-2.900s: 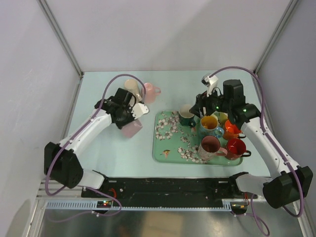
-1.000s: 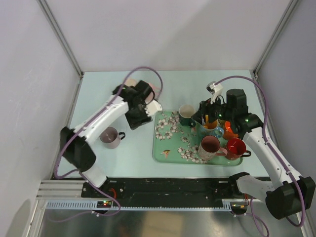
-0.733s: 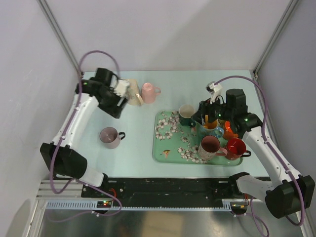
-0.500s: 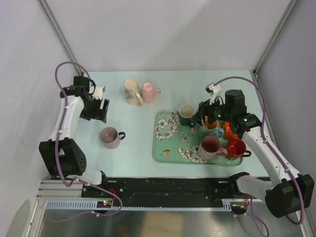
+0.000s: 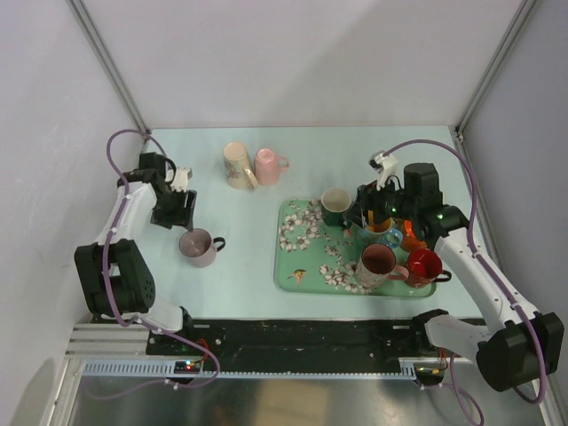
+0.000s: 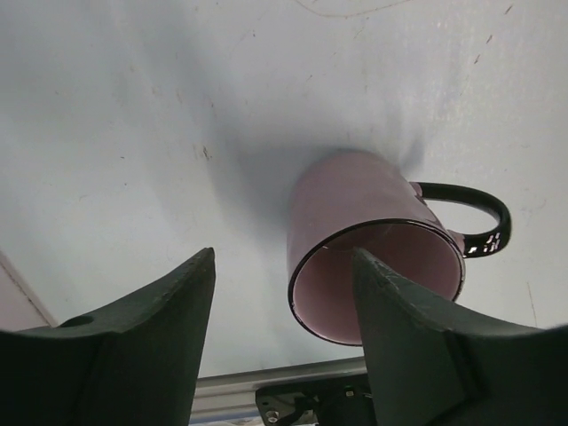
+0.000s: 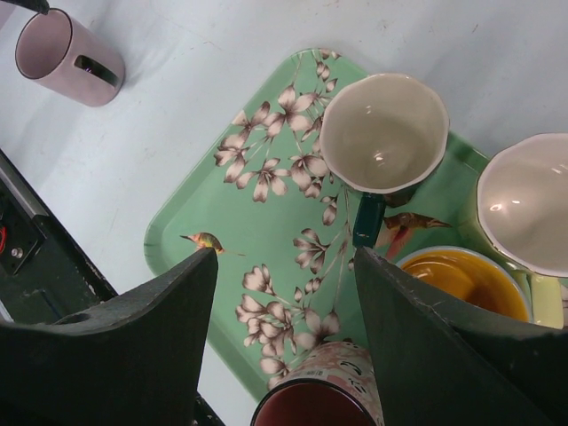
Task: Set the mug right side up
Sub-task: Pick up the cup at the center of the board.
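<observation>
- The mauve mug point(image 5: 197, 247) stands on the table point(image 5: 253, 271) at front-left, well apart from the tray point(image 7: 266, 229). Its mouth faces up and its handle points toward the tray.
- In the left wrist view we look straight into its open rim, so we judge this one is right side up.
- The left gripper point(image 6: 282, 263) hovers over the mug's far side with its fingers spread wide. The mug's wall is between them and they don't touch the mug.
- We read this step as the grasp being under way, with the left gripper closing on the mug.
- The right gripper point(image 7: 286, 257) hangs over the back of the tray above the mugs there. Its fingers are apart and hold nothing, and it looks idle.
- Every tray mug we can see into is open side up.
- At the back of the table a pink mug point(image 5: 266, 166) and a cream mug point(image 5: 235, 164) sit just beside each other.
- The pink one looks base-up and the cream one looks tipped, but we can't be sure from the top view.
- Next move:
  - Close the left fingers on the mauve rim first.
  - Then move the mug toward the tray.
  - The pair sit close together, so the fingers need to approach from the outer side.
</observation>
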Controlling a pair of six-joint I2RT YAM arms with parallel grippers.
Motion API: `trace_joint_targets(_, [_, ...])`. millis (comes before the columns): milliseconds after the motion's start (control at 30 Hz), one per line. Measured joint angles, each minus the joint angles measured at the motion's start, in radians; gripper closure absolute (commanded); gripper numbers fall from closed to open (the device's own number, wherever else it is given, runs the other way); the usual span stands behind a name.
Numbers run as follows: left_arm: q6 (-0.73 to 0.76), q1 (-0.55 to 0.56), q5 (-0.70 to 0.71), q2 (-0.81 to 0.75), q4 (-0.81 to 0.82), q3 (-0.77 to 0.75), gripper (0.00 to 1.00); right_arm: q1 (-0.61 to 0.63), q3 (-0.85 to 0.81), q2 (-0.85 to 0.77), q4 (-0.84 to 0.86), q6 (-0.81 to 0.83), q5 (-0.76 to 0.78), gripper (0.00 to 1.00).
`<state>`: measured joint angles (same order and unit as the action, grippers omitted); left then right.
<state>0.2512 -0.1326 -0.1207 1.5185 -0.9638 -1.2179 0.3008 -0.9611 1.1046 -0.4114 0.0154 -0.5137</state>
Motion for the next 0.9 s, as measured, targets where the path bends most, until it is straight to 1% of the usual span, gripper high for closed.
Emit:
trace_joint_targets(133, [-0.001,-0.002,0.018,0.000,0.021,0.050,0.43,-0.006,0.007,-0.006,0.002,0.002,0.000,0.31])
trace_joint_targets(167, [0.000,-0.002,0.021,0.000,0.024,0.064,0.48,-0.008,0.011,-0.009,0.002,0.002,0.000,0.31])
trace_joint_targets(233, [0.000,-0.003,0.023,0.003,0.026,0.087,0.62,-0.015,0.022,-0.017,0.002,0.002,0.000,0.31])
trace_joint_targets(300, [0.000,-0.004,0.021,0.010,0.027,0.097,0.84,-0.021,0.028,-0.024,0.002,0.003,0.000,0.31])
trace_joint_targets(333, [-0.002,-0.005,0.014,0.015,0.026,0.100,0.92,-0.024,0.031,-0.028,0.002,0.003,0.000,0.31])
trace_joint_targets(367, [-0.003,-0.005,0.007,0.018,0.026,0.101,0.96,-0.027,0.032,-0.032,0.000,0.003,0.000,0.31])
trace_joint_targets(467, [-0.008,-0.005,-0.013,0.020,0.031,0.101,0.99,-0.036,0.032,-0.043,-0.001,0.003,0.000,0.31])
trace_joint_targets(600, [-0.007,0.010,-0.030,0.016,0.031,0.098,1.00,-0.048,0.032,-0.061,-0.002,0.011,0.001,0.31])
trace_joint_targets(667, [-0.007,0.035,-0.040,0.010,0.019,0.091,1.00,-0.055,0.032,-0.070,-0.002,0.015,0.001,0.31])
trace_joint_targets(733, [-0.005,0.100,-0.047,-0.003,-0.006,0.066,1.00,-0.065,0.032,-0.078,-0.002,0.021,0.003,0.31])
trace_joint_targets(900, [0.003,0.362,-0.084,-0.040,-0.031,-0.075,1.00,-0.089,0.032,-0.092,-0.002,0.026,0.008,0.31])
